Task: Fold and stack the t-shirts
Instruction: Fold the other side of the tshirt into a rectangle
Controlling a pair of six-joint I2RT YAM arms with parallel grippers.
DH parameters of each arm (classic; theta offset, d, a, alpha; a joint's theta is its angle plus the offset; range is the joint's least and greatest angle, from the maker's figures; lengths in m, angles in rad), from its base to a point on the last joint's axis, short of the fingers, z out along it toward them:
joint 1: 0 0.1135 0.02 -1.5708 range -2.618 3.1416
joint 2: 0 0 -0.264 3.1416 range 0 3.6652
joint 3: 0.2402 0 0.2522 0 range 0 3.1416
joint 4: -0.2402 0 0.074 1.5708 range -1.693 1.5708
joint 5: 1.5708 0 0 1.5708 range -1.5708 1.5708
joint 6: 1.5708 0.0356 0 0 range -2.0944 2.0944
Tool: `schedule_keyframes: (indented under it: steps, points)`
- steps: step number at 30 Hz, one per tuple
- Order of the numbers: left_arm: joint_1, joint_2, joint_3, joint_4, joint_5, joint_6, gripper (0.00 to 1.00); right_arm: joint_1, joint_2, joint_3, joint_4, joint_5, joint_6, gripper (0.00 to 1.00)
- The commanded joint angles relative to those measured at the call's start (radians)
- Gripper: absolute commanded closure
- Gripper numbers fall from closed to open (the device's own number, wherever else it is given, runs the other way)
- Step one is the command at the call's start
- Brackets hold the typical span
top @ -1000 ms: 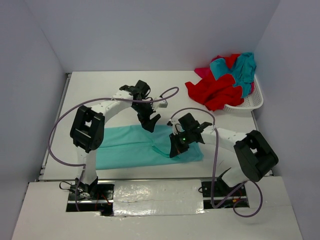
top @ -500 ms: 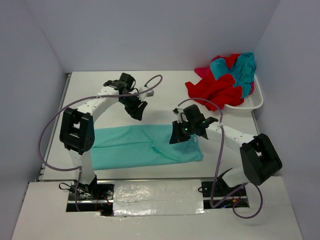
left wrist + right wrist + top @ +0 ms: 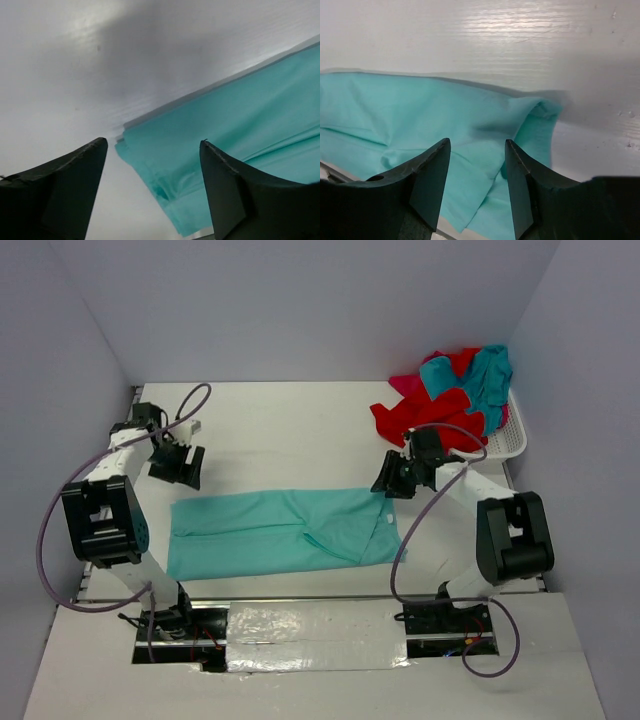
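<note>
A teal t-shirt (image 3: pixel 285 532) lies flat on the white table, folded into a long strip that runs left to right. My left gripper (image 3: pixel 178 466) hovers open just beyond the strip's far left corner. In the left wrist view, the open left gripper (image 3: pixel 153 141) frames that teal corner (image 3: pixel 240 115) with nothing between the fingers. My right gripper (image 3: pixel 390 483) is open over the strip's far right corner. The right wrist view shows the right gripper (image 3: pixel 477 142) above the shirt's curled-up right edge (image 3: pixel 420 115), apart from it.
A white mesh basket (image 3: pixel 503 446) stands at the back right, heaped with red (image 3: pixel 430 420), teal (image 3: pixel 487 380) and magenta (image 3: pixel 405 385) shirts; the red ones spill over its left rim onto the table (image 3: pixel 290 430). Walls close the table in on three sides.
The right gripper opened, let go of the teal shirt and moved to its right end. The left gripper swung from the middle out to the far left end. The shirt lies as before.
</note>
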Motion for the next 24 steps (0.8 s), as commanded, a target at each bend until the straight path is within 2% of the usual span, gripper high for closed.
schedule_keyframes:
  steps: [1,4,6,12,13,15,16,18,19,24]
  points:
    - [0.03,0.002,-0.048,0.04,-0.053,0.037,0.1,-0.014,0.057,0.054,0.002,-0.008,-0.017,0.44]
    - [0.035,0.017,-0.111,0.093,-0.065,0.071,0.1,-0.015,0.106,0.084,-0.001,0.007,-0.017,0.44]
    - [0.035,0.028,-0.144,0.126,-0.061,0.07,0.13,-0.023,0.127,0.101,-0.015,0.018,-0.017,0.44]
    - [0.035,0.069,-0.179,0.16,-0.068,0.062,0.33,-0.028,0.156,0.117,-0.032,0.017,-0.026,0.46]
    - [0.035,0.075,-0.182,0.165,-0.077,0.062,0.4,-0.028,0.158,0.115,-0.014,0.006,-0.029,0.51]
    - [0.035,0.088,-0.19,0.172,-0.09,0.062,0.5,-0.028,0.175,0.121,-0.003,-0.006,-0.026,0.68]
    - [0.035,0.101,-0.188,0.176,-0.097,0.06,0.61,-0.031,0.181,0.134,-0.004,0.0,-0.026,0.85]
    - [0.036,0.115,-0.187,0.176,-0.094,0.063,0.75,-0.034,0.201,0.181,-0.012,0.017,-0.029,1.0]
    - [0.035,0.128,-0.182,0.177,-0.101,0.06,1.0,-0.034,0.209,0.201,-0.024,0.023,-0.034,1.0]
    - [0.035,0.145,-0.188,0.188,-0.122,0.074,1.0,-0.052,0.287,0.356,-0.087,0.08,-0.072,1.0]
